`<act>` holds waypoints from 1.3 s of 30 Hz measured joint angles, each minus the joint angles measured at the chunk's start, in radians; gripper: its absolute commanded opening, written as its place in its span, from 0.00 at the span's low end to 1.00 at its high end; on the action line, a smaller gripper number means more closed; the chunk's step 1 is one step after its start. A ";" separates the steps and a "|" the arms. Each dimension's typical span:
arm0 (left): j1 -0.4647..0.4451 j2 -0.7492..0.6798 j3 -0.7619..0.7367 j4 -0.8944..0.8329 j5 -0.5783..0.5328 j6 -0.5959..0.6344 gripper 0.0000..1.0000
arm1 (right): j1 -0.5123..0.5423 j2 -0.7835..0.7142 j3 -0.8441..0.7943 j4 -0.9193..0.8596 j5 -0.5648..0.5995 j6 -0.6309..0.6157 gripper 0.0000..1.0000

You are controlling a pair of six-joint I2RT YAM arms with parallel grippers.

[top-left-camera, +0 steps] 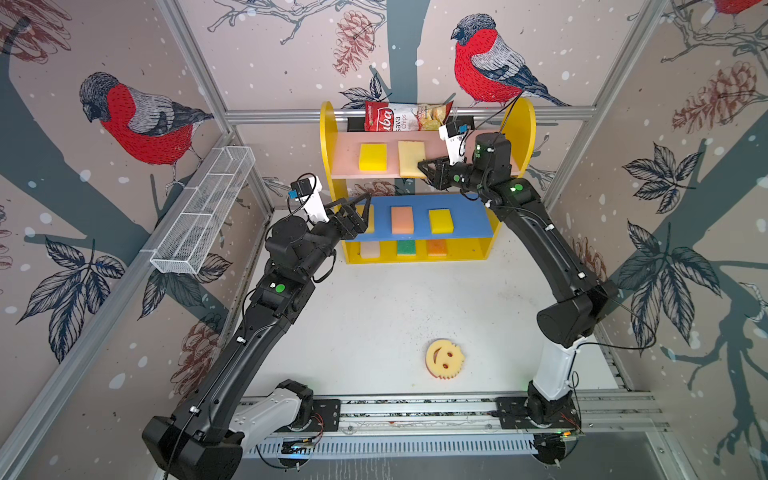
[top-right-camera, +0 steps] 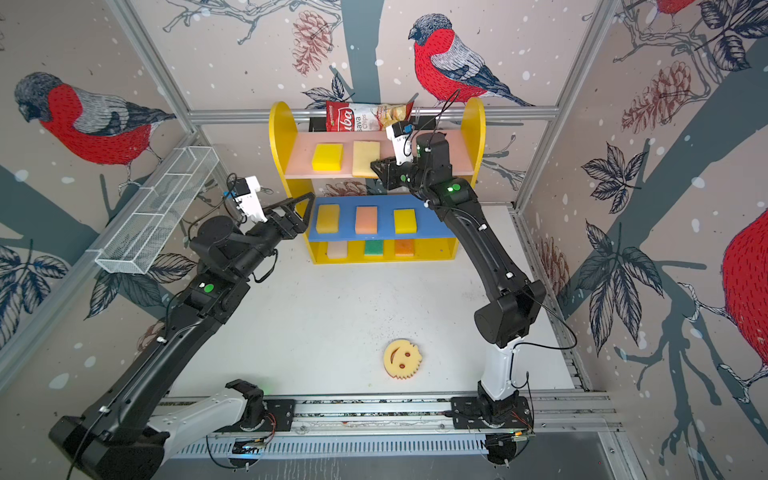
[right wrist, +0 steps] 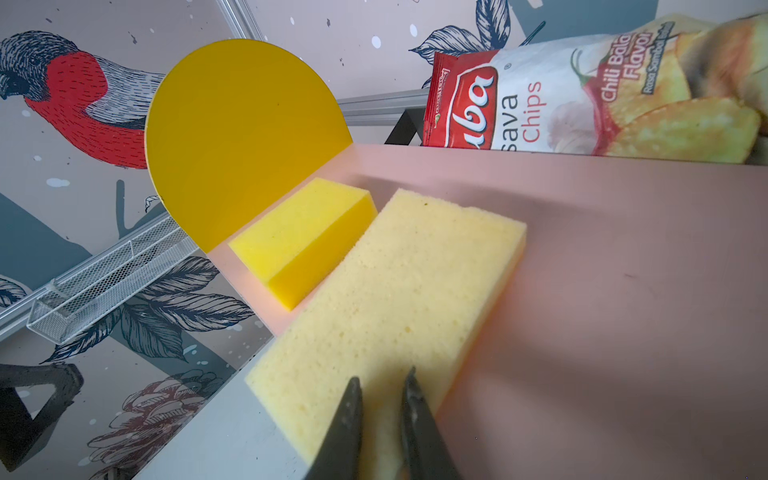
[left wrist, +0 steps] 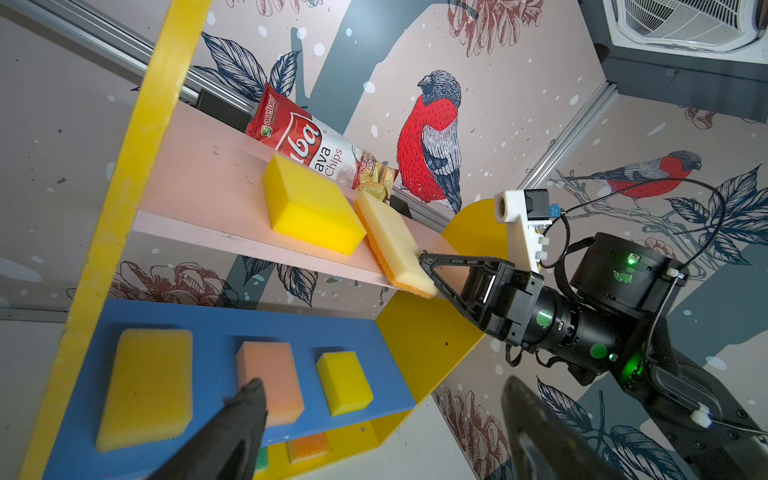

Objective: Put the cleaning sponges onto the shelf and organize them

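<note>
In a top view, your right gripper point(top-left-camera: 419, 164) met the cream sponge point(top-left-camera: 409, 160) on the shelf point(top-left-camera: 326, 137), on its pink board point(top-left-camera: 345, 158). Your left gripper point(top-left-camera: 368, 212) gaped by the blue board point(top-left-camera: 469, 212). Left wrist view: the sponge overhung the board's edge. Right wrist view: jaws stood nearly together, and whether they clamped it could not be told.

This looks like a robot lab. Two black robot arms point(top-left-camera: 232, 353) sit on a metal rail point(top-left-camera: 415, 409), inside metal frame bars point(top-left-camera: 291, 114) and bird-picture walls point(top-left-camera: 137, 120), around a white desk point(top-left-camera: 374, 316).
</note>
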 measured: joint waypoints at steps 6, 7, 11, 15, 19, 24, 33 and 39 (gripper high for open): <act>0.000 0.003 0.000 0.000 0.000 0.000 0.87 | -0.017 0.006 0.031 -0.034 -0.004 -0.010 0.20; 0.000 0.003 0.000 0.000 0.000 0.000 0.87 | -0.021 0.006 0.037 -0.042 -0.004 -0.013 0.20; 0.000 0.007 0.001 0.000 0.000 0.001 0.87 | -0.034 0.007 0.078 -0.079 0.002 -0.024 0.21; 0.000 0.013 0.001 0.000 0.000 0.001 0.87 | -0.033 0.007 0.123 -0.087 0.002 -0.031 0.22; 0.000 0.016 0.001 0.000 0.000 0.000 0.88 | -0.033 0.007 0.166 -0.089 0.003 -0.034 0.22; 0.000 0.013 0.001 0.000 0.000 0.001 0.87 | -0.014 -0.029 0.132 -0.091 0.003 -0.034 0.20; 0.000 0.010 0.001 0.001 -0.002 0.001 0.87 | 0.116 -0.193 -0.187 -0.082 0.035 -0.039 0.11; 0.000 -0.018 -0.011 0.000 -0.006 0.001 0.88 | 0.142 -0.247 -0.328 -0.052 0.058 -0.038 0.10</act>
